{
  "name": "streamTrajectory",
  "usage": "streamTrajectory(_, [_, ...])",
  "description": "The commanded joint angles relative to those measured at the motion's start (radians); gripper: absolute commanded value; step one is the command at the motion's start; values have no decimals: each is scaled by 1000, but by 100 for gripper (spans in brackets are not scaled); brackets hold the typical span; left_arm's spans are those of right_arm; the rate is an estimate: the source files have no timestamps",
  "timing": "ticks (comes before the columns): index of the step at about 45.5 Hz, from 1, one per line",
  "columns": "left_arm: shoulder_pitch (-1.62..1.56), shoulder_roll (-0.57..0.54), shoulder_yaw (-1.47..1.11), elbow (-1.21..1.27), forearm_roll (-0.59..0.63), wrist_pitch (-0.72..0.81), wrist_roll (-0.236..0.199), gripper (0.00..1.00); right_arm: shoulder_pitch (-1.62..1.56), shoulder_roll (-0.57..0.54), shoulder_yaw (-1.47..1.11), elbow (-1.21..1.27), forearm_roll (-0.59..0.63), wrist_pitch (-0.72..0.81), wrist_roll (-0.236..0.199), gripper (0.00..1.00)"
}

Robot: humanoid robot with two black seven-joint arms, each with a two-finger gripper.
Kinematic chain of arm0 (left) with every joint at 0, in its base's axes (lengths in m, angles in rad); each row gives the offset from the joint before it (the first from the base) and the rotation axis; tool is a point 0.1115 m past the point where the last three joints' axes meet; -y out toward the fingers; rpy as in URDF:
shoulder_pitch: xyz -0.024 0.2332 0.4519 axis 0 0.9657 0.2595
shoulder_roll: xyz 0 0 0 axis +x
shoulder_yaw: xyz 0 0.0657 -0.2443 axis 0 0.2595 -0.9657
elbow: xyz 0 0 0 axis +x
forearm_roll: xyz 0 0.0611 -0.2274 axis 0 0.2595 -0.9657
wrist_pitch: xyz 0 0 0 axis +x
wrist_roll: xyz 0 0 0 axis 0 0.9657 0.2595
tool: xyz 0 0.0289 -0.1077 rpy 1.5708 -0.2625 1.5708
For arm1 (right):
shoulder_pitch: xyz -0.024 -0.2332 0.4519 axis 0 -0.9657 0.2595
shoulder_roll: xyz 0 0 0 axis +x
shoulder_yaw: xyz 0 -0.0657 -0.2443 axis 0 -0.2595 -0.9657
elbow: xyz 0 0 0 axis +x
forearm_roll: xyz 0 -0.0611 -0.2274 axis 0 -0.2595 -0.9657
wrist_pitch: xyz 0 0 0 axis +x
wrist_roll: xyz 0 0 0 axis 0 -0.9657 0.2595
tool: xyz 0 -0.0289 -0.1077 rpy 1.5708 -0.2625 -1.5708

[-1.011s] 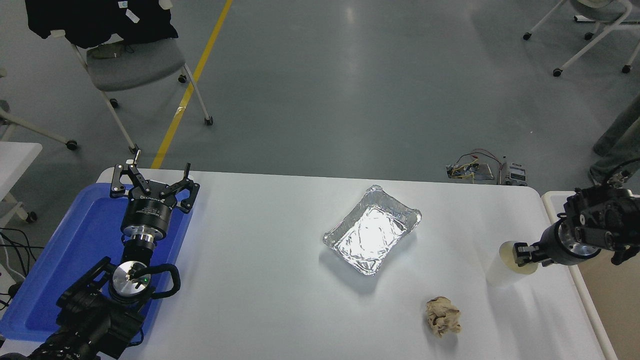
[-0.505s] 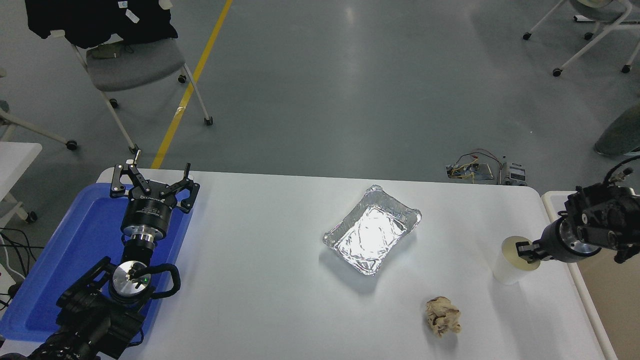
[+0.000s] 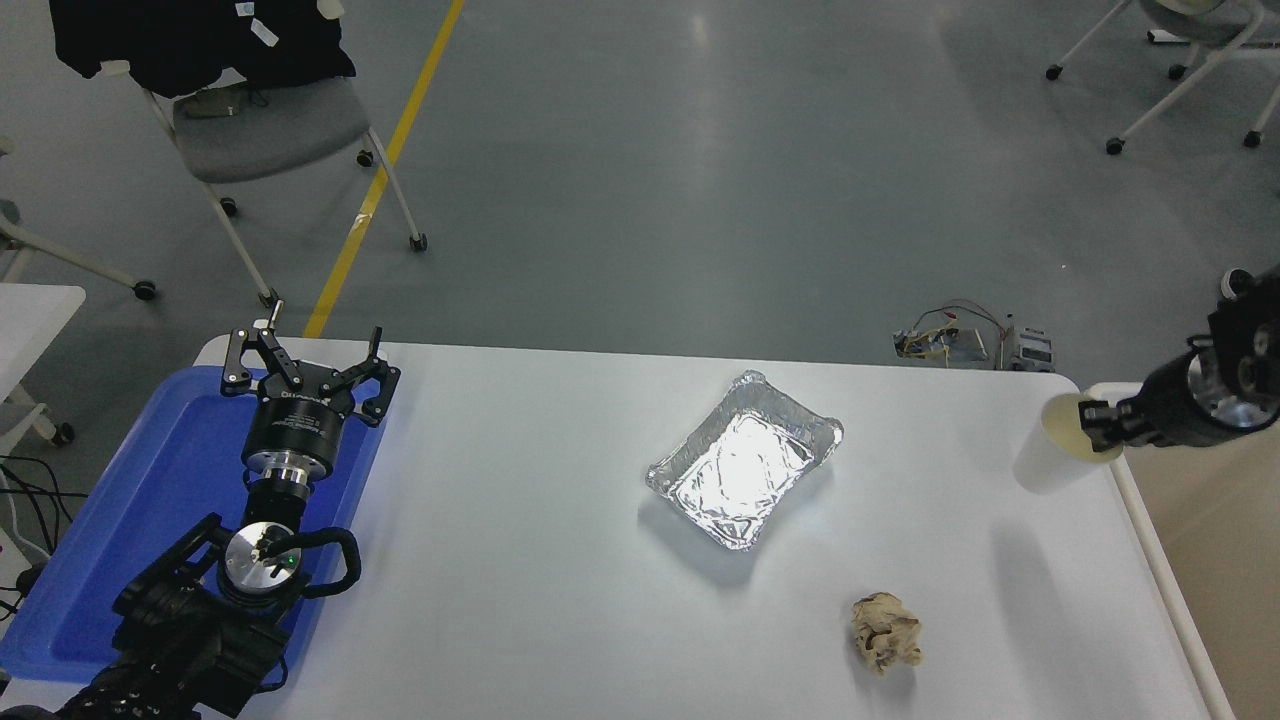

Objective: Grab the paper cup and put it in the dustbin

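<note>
**One cup up in the air, bin right next door**

Head view, the only one: right gripper is pinching the paper cup by its rim, cup tilted and lifted off the table near the right edge — just beside the dustbin. Left gripper sits parked over the blue tray, fingers spread. Foil tray and paper ball aren't involved. My take: carry it fully past the white rim before letting go — a rim pinch on thin paper could slip.

Foil tray mid-table; paper ball at its five o'clock; paper cup at three o'clock, dustbin beyond.
</note>
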Motion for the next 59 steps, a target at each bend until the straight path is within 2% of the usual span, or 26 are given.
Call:
streamTrajectory(1, [0, 0, 0, 0, 0, 0, 0, 100, 239, -72, -34, 89, -17, 106, 0, 0])
streamTrajectory(22, [0, 0, 0, 0, 0, 0, 0, 100, 568, -86, -111, 90, -70, 318, 0, 0])
streamTrajectory(36, [0, 0, 0, 0, 0, 0, 0, 100, 634, -86, -108, 113, -82, 318, 0, 0])
streamTrajectory(49, [0, 0, 0, 0, 0, 0, 0, 100, 565, -86, -99, 84, -103, 318, -2, 0])
streamTrajectory(59, [0, 0, 0, 0, 0, 0, 0, 100, 264, -102, -79, -173, -96, 194, -2, 0])
